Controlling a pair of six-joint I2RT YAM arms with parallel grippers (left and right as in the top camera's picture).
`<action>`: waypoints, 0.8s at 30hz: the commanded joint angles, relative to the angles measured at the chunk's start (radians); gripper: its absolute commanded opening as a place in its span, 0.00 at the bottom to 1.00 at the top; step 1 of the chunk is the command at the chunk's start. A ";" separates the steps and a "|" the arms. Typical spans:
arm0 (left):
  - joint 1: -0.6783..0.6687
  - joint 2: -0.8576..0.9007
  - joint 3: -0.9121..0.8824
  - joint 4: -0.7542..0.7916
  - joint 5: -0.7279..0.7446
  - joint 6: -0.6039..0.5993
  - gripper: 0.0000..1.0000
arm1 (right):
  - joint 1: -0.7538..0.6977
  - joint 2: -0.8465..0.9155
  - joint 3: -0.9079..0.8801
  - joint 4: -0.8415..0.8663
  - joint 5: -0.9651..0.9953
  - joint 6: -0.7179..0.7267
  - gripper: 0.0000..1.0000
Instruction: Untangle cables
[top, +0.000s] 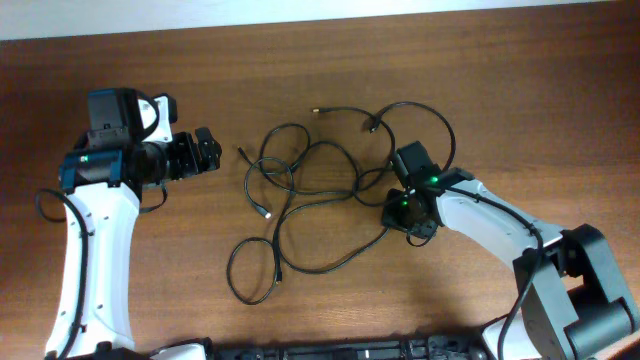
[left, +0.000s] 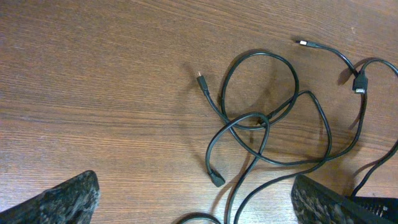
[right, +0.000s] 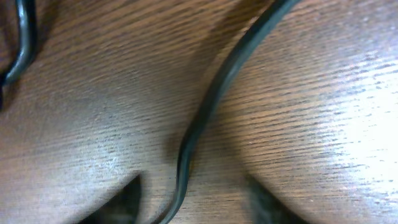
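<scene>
Three thin black cables (top: 300, 190) are lying in one loose tangle in the middle of a brown wooden table (top: 500, 60). On the near side of the tangle, a long loop (top: 250, 270) is sagging open, with a plug end (top: 280, 270) lying at its edge. At the right edge of the tangle, the right gripper (top: 400, 215) is sitting low over the wood. Its fingers (right: 124, 202) are appearing parted, with one cord running between them and not pinched. To the left of the tangle and apart from it, the left gripper (top: 212, 150) is hovering with its fingers (left: 68, 199) spread wide, holding nothing. On the far side of the tangle, two small plug ends (top: 316, 110) are poking free. The cords are looking light, limp and slightly springy, so pulling one will probably drag its neighbours along. Taking hold just behind a free plug end, away from the crossings, is looking like the safest grip.
</scene>
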 joint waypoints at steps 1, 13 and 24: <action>-0.001 0.003 0.015 0.000 0.011 -0.009 0.99 | 0.006 0.042 -0.010 0.019 0.008 0.005 0.30; -0.001 0.003 0.015 0.000 0.011 -0.009 0.99 | -0.047 -0.066 0.255 0.021 -0.192 -0.312 0.04; -0.012 0.003 0.012 -0.038 0.338 -0.009 0.99 | -0.041 -0.534 0.513 0.040 0.138 -0.676 0.04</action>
